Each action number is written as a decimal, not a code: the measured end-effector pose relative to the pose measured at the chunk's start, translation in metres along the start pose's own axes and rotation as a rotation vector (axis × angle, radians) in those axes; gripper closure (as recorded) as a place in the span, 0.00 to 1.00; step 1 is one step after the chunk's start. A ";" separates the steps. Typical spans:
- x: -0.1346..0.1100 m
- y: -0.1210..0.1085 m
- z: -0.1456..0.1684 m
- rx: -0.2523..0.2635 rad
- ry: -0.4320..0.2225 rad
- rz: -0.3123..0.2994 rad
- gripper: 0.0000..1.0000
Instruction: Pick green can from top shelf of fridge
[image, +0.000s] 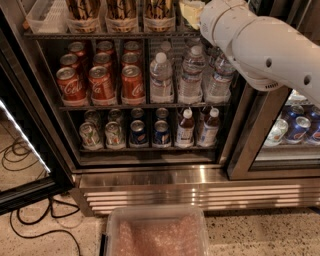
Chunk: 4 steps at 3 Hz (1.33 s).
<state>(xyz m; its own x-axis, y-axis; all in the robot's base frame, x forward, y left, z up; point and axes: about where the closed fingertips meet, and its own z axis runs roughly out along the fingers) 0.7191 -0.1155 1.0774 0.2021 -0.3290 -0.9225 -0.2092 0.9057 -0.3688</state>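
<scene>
Gripper hidden behind white arm (260, 45) tip at right end of top shelf (100, 35), grip state can't tell. Green can's spot can't tell either. Left of it gold-and-black cans (122, 9); below, water bottles (191, 75) in fridge (150, 175)

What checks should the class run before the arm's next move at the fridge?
1. Fridge open: ok; left door is swung out.
2. Arm at top shelf height: ok.
3. Green can in sight: cannot tell; only gold-and-black cans show there.
4. Gripper lined up: cannot tell; it is out of view, past the arm's end near the upper edge.
5. Red cans clear of the arm: ok.
</scene>
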 end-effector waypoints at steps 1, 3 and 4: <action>0.000 0.000 0.000 0.000 0.000 0.000 1.00; -0.018 -0.008 -0.004 0.000 -0.022 0.046 1.00; -0.049 -0.021 -0.010 -0.009 -0.059 0.123 1.00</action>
<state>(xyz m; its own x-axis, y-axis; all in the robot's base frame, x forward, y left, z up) 0.7046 -0.1212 1.1289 0.2306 -0.1986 -0.9526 -0.2449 0.9356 -0.2543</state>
